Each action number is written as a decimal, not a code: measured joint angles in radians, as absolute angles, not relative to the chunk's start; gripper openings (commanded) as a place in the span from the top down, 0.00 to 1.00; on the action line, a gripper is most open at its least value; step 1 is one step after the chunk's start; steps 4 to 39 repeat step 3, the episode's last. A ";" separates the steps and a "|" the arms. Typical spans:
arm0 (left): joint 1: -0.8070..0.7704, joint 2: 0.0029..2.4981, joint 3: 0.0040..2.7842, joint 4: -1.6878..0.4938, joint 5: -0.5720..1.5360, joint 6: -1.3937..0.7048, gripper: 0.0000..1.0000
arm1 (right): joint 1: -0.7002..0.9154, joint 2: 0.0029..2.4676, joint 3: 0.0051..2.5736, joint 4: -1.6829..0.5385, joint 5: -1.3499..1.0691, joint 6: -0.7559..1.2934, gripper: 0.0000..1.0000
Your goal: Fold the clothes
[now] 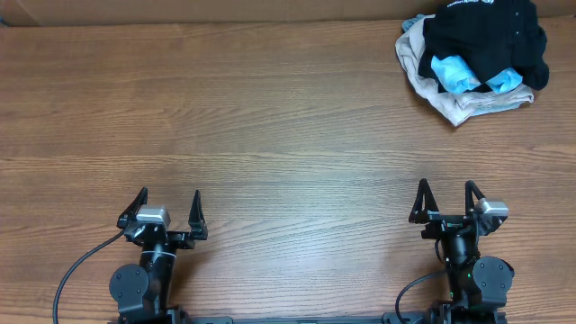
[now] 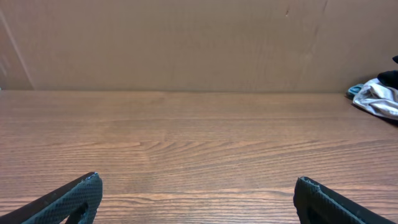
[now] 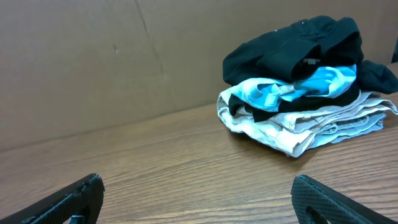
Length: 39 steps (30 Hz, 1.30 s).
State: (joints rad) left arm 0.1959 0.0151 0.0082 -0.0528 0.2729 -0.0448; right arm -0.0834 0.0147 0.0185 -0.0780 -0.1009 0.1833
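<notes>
A pile of crumpled clothes (image 1: 472, 58) lies at the table's far right corner: a black garment on top, a light blue one in the middle, a beige one underneath. The right wrist view shows the pile (image 3: 305, 87) ahead and to the right. Its edge shows at the far right of the left wrist view (image 2: 379, 96). My left gripper (image 1: 168, 209) is open and empty at the near left edge. My right gripper (image 1: 445, 200) is open and empty at the near right edge, well short of the pile.
The wooden table (image 1: 270, 117) stretches between the grippers and the pile. A brown cardboard wall (image 2: 186, 43) stands along the table's far edge.
</notes>
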 measured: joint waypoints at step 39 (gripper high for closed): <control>0.196 0.015 0.008 -0.053 0.273 -0.045 0.00 | -0.083 0.015 0.019 -0.078 -0.101 0.184 0.00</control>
